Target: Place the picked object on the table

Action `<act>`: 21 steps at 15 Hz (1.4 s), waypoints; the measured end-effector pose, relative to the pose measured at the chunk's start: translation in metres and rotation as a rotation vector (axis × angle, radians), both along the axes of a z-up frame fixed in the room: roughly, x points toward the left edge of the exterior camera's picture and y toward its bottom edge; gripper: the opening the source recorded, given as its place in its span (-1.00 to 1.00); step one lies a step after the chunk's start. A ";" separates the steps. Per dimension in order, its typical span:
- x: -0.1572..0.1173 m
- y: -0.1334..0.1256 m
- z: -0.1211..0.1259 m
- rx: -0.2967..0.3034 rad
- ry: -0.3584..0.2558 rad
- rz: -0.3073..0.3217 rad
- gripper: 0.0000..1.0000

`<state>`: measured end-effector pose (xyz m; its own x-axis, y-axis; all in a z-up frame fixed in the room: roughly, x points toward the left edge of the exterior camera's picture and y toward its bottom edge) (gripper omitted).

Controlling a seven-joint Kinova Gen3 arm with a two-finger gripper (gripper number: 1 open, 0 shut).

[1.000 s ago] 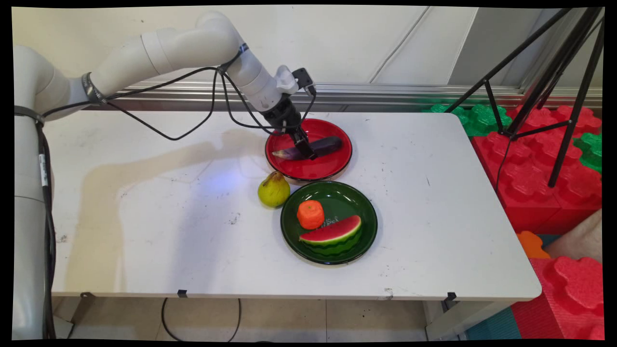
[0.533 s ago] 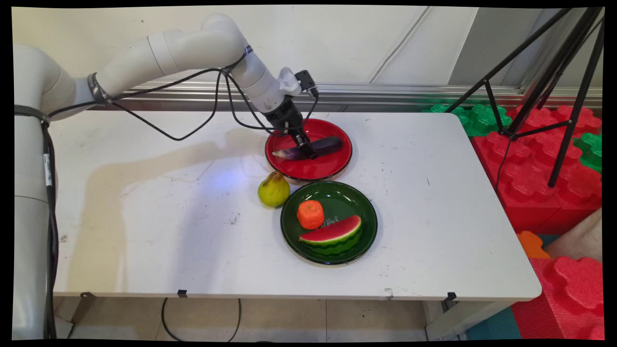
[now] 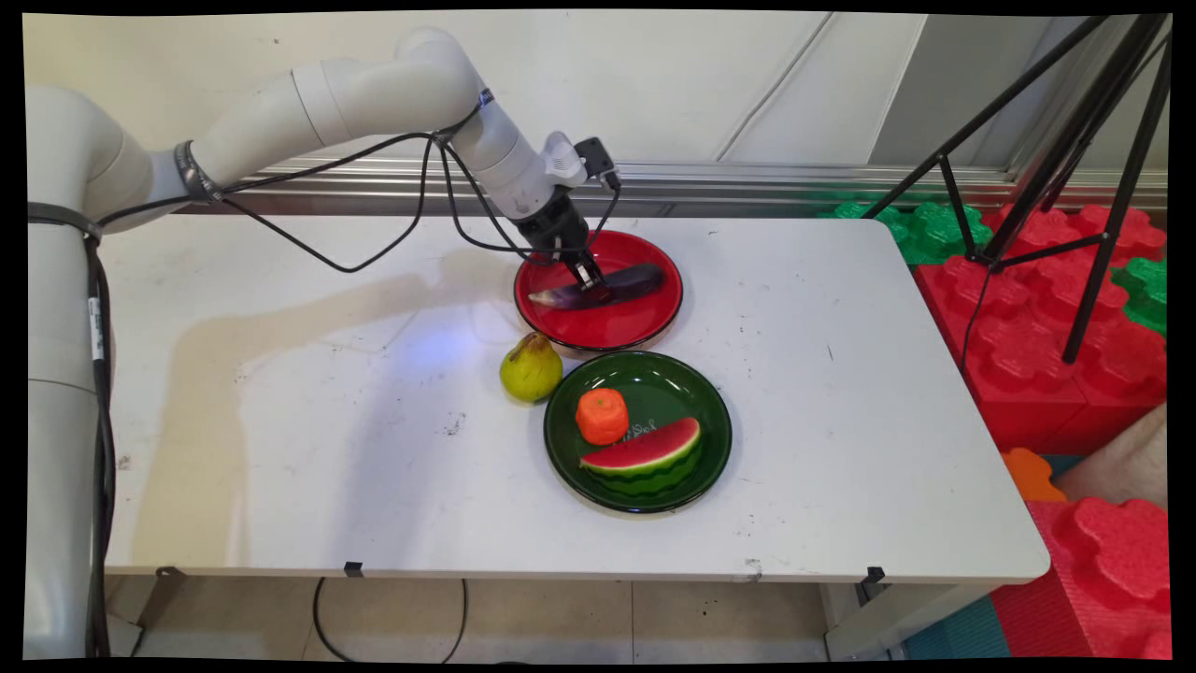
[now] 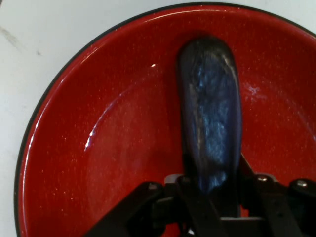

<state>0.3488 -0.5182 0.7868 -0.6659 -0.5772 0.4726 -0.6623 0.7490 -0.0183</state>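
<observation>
Arm: white jointed arm with black cables, reaching from the upper left down over the far middle of the bench (image 3: 280, 439).
Tool: black two-finger tool (image 3: 595, 289) (image 4: 213, 197), tilted down into the red plate; its fingers (image 4: 195, 197) are drawn in against both sides of the eggplant, clamped about its middle.
Eggplant: dark purple eggplant (image 3: 635, 279) (image 4: 210, 113), lying lengthwise across the red plate, pale stem end toward the picture's left in the main view, rounded dark end toward the right. In the hand view the rounded end points up, away from the tool, with the plate's red surface behind it. It still rests on the plate.
Red plate: round red plate with a dark rim (image 3: 607, 332) (image 4: 98, 148), at the far middle of the bench, holding only the eggplant.
Pear: yellow-green pear (image 3: 531, 367), upright on the bare bench, just beside the near left rim of the red plate and the left rim of the green plate.
Green plate: round dark green plate (image 3: 673, 379), directly nearer the camera than the red plate, the two rims almost touching.
Orange: small orange fruit (image 3: 602, 416), on the left part of the green plate.
Watermelon slice: red slice with striped green rind (image 3: 645, 455), on the near part of the green plate, touching or nearly touching the orange.
</observation>
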 end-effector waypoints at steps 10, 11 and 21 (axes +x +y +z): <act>0.008 0.005 0.020 -0.036 0.021 -0.019 -1.00; 0.011 0.008 0.025 -0.045 0.029 -0.020 -1.00; 0.033 0.034 0.068 -0.090 0.089 -0.038 -1.00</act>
<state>0.3822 -0.4837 0.8546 -0.6395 -0.5047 0.5799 -0.6352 0.7718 -0.0287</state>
